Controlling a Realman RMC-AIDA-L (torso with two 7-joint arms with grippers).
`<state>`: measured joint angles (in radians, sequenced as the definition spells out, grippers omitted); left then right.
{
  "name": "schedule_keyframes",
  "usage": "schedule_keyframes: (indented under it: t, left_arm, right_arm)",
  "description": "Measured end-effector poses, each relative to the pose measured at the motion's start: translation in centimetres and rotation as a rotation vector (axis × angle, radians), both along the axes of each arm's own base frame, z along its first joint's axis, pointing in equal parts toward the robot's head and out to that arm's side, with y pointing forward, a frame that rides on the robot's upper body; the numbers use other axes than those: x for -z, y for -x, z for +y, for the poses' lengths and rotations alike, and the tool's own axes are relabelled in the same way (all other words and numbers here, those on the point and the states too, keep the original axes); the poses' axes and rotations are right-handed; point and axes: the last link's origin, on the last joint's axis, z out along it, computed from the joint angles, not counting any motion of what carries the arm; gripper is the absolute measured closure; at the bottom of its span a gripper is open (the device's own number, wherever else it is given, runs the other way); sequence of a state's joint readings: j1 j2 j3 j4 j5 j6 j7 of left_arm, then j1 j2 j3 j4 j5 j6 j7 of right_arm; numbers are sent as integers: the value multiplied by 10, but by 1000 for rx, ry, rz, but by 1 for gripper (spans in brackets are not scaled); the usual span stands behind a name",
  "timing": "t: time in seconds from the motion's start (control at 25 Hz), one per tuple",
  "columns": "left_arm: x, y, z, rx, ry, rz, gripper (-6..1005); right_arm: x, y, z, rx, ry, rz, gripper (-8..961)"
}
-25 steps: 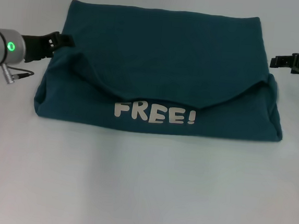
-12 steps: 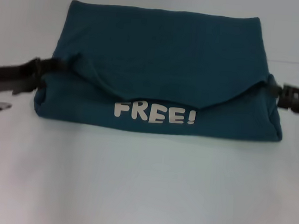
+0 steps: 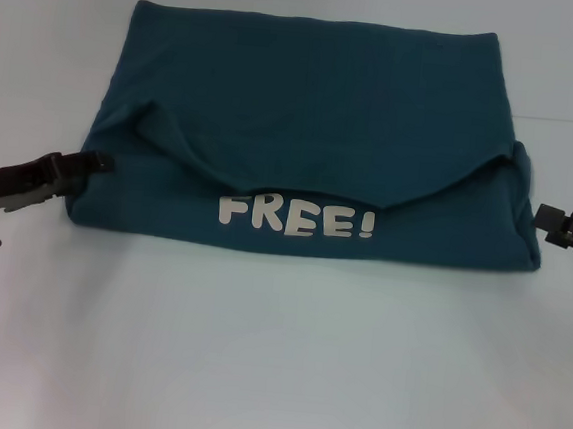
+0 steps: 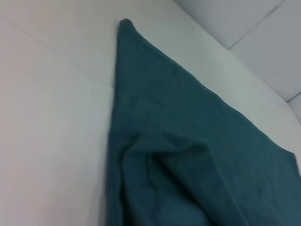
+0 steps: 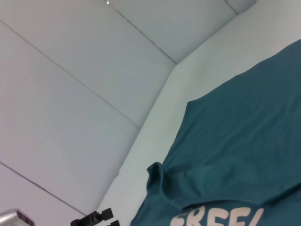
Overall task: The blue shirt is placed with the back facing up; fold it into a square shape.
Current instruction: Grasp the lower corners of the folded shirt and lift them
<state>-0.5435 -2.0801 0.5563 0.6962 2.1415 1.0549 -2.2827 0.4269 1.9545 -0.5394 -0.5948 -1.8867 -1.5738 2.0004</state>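
The blue shirt (image 3: 306, 106) lies folded into a wide rectangle on the white table. A curved flap of its plain back hangs over a near band that bears the white "FREE!" lettering (image 3: 296, 217). My left gripper (image 3: 98, 162) rests low at the shirt's left side, its tip above the cloth edge. My right gripper (image 3: 544, 218) sits just off the right side, near the front corner. The left wrist view shows the blue shirt (image 4: 188, 165) with a creased fold. The right wrist view shows the blue shirt (image 5: 235, 141), part of the lettering (image 5: 221, 219), and the left gripper (image 5: 94, 218) far off.
White table (image 3: 274, 354) stretches bare in front of the shirt and on both sides. Pale wall panels (image 5: 70, 70) rise behind the table's far edge.
Both grippers have come toward the near side along the shirt's left and right edges, from level with its upper part to level with the lettering band. The shirt has kept its shape.
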Motion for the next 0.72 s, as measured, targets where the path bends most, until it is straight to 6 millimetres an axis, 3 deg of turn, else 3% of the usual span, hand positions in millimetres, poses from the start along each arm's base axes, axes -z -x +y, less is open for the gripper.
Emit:
schedule_keyframes:
  t: [0.36, 0.72]
  left_arm:
    - [10, 4, 11, -43, -21, 36, 138]
    - [18, 5, 8, -72, -7, 6, 139]
  right_arm:
    - [1, -1, 4, 9, -14, -8, 10]
    - [2, -4, 4, 32, -20, -14, 12]
